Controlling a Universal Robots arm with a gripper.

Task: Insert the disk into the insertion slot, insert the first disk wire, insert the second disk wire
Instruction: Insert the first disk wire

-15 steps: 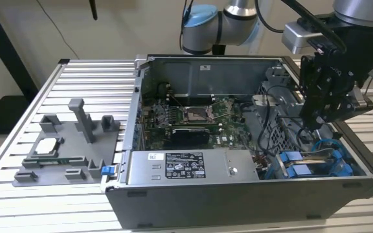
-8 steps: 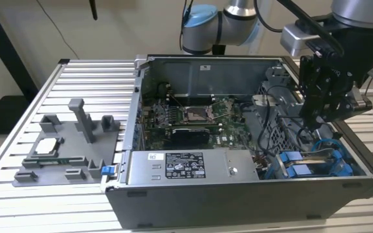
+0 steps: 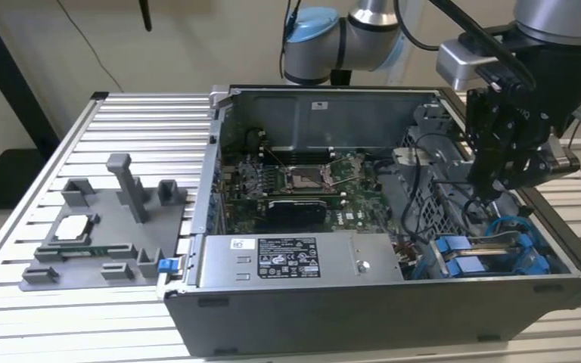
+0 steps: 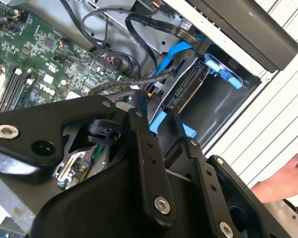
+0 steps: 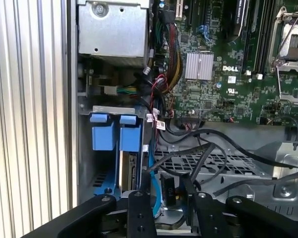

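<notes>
The disk [image 4: 185, 94] sits edge-on in the insertion slot [image 4: 223, 99], its blue carrier tabs [image 5: 115, 133] at the bay's mouth near the case's front corner [image 3: 472, 261]. A blue wire [image 4: 170, 60] runs down to the disk's end and shows again in the first wrist view [image 5: 152, 184]. My gripper [image 3: 489, 189] hangs just above this bay, inside the case at the exterior view's right. Its black fingers [image 5: 140, 201] stand a little apart and nothing is clamped between them. A black plug [image 5: 170, 191] on a black wire lies below the gap.
The green motherboard [image 3: 301, 181] with its silver socket fills the case's middle, and a grey power box [image 3: 296, 261] lies along the front. Loose black cables [image 5: 208, 148] cross a perforated metal cage. A grey fixture [image 3: 109, 227] stands on the ribbed table. A person's hand [image 4: 283, 179] rests beside the case.
</notes>
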